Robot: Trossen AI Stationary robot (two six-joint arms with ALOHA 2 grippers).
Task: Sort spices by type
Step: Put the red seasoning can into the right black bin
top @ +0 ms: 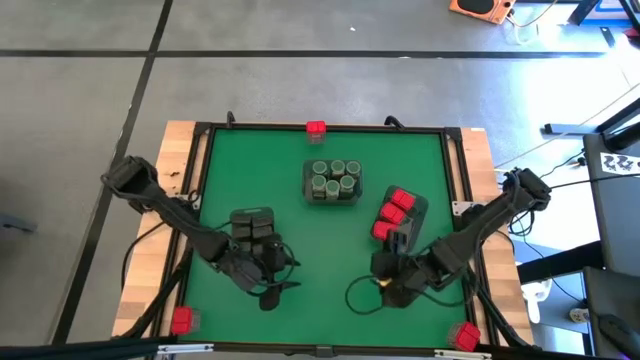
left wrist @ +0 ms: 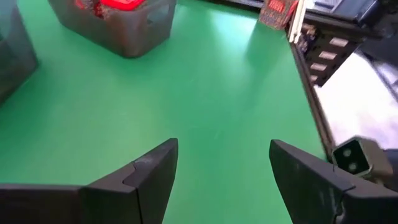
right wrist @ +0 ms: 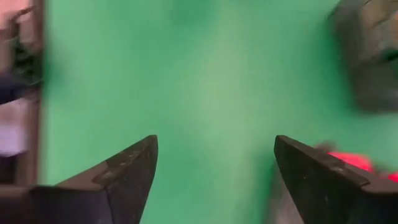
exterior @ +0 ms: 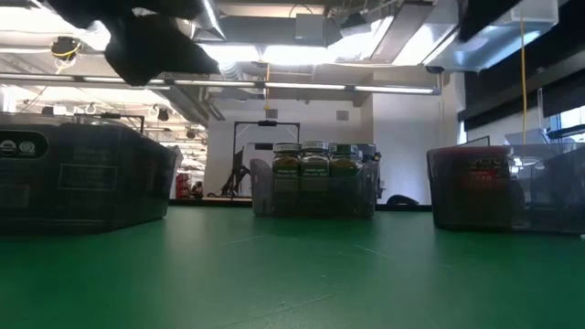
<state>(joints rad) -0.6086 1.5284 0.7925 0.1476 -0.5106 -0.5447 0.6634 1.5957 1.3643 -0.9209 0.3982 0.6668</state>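
Green surface [exterior: 292, 274] fills the near foreground, bare. Spices are mostly binned: grey-green jars [top: 333, 178] in the middle far tray [exterior: 313, 208], red boxes [top: 394, 213] in the right tray [exterior: 480, 215], dark tins [top: 254, 228] in the left tray [exterior: 82, 215]. Labels are too small and blurry to read. Left gripper [top: 272, 283] sits just near of the tins, fingers [left wrist: 146, 177] spread apart and holding nothing. Right gripper [top: 393, 268] is near the red boxes, fingers [right wrist: 134, 171] wide and empty too.
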